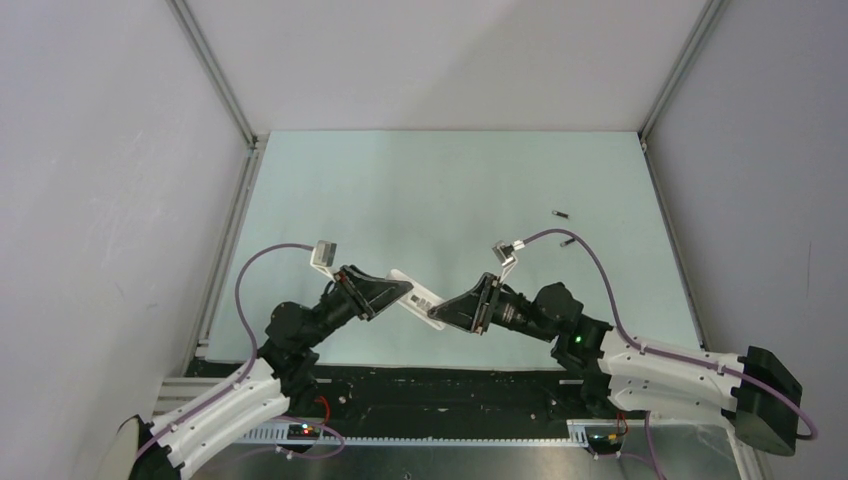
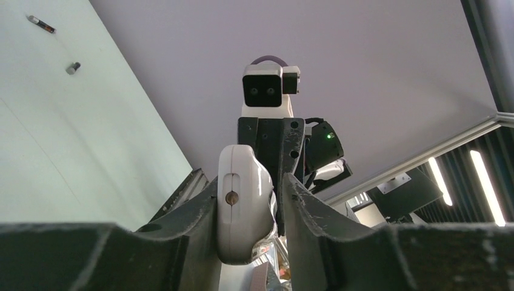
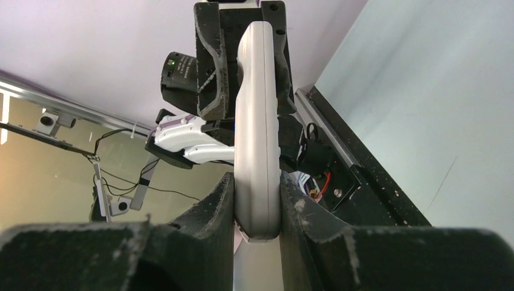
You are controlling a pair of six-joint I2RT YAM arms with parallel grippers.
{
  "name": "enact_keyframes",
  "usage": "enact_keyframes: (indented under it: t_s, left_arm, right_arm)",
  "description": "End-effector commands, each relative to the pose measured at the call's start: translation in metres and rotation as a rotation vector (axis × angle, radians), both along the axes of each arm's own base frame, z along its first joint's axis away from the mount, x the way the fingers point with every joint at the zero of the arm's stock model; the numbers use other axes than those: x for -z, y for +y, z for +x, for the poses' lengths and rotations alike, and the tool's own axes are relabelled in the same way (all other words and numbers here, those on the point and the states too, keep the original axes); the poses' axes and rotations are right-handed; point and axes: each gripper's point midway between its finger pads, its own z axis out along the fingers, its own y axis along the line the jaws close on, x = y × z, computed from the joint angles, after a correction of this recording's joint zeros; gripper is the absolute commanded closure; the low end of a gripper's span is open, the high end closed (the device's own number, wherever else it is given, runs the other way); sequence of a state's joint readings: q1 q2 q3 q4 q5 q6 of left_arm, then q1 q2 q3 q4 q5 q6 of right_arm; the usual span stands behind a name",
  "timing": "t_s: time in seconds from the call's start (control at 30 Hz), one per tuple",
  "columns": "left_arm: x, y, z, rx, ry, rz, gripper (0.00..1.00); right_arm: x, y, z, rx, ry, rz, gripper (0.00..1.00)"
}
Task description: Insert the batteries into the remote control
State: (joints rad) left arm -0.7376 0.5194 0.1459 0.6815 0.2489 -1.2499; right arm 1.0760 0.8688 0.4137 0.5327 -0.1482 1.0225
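The white remote control is held in the air between both grippers, well above the near middle of the table. My left gripper is closing on its left end; in the left wrist view the remote's rounded end sits between the fingers. My right gripper is shut on its right end; both fingers press the remote's sides. Two batteries lie on the table far to the right, apart from each other. They also show in the left wrist view.
The pale green table is bounded by white walls and aluminium rails. A black strip with wiring runs along the near edge by the arm bases.
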Motion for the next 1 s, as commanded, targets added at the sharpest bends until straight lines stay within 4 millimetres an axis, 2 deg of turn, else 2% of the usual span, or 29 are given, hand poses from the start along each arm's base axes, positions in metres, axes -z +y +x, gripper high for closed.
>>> enact_keyframes:
  t_s: [0.0, 0.4, 0.53, 0.6, 0.63, 0.7, 0.77, 0.83, 0.93, 0.97]
  left_arm:
    - [-0.03, 0.0, -0.01, 0.031, -0.098, -0.032, 0.6]
    - [-0.029, -0.005, -0.01, 0.048, -0.096, -0.016, 0.69]
    - [-0.028, -0.005, -0.01, 0.051, -0.095, -0.012, 0.83]
    - [-0.027, -0.006, -0.01, 0.052, -0.095, -0.01, 0.88]
    - [-0.026, -0.006, -0.01, 0.054, -0.095, -0.009, 0.93]
    - [-0.024, -0.006, -0.01, 0.054, -0.091, -0.005, 0.99]
    - [-0.023, -0.006, -0.01, 0.053, -0.088, -0.002, 1.0]
    - [-0.021, -0.006, -0.008, 0.049, -0.081, -0.002, 1.0]
    - [-0.017, -0.006, -0.006, 0.039, -0.063, 0.0, 1.0]
    - [-0.017, -0.005, -0.004, 0.033, -0.055, -0.004, 1.0]
  right_arm:
    - [-0.02, 0.003, 0.001, -0.01, -0.02, 0.051, 0.95]
    - [-0.019, 0.003, 0.003, -0.004, -0.022, 0.042, 0.94]
    - [-0.019, 0.002, 0.004, 0.002, -0.026, 0.038, 0.92]
    - [-0.018, 0.001, 0.004, 0.004, -0.026, 0.034, 0.83]
    - [-0.017, 0.001, 0.004, 0.005, -0.03, 0.029, 0.71]
    - [-0.018, -0.001, 0.003, 0.008, -0.043, 0.026, 0.54]
    - [-0.018, -0.005, 0.005, 0.023, -0.059, 0.016, 0.41]
    - [-0.019, -0.01, 0.005, 0.042, -0.084, 0.002, 0.3]
    - [-0.011, -0.021, 0.009, 0.087, -0.103, -0.051, 0.23]
    - [-0.015, -0.026, 0.008, 0.096, -0.111, -0.045, 0.21]
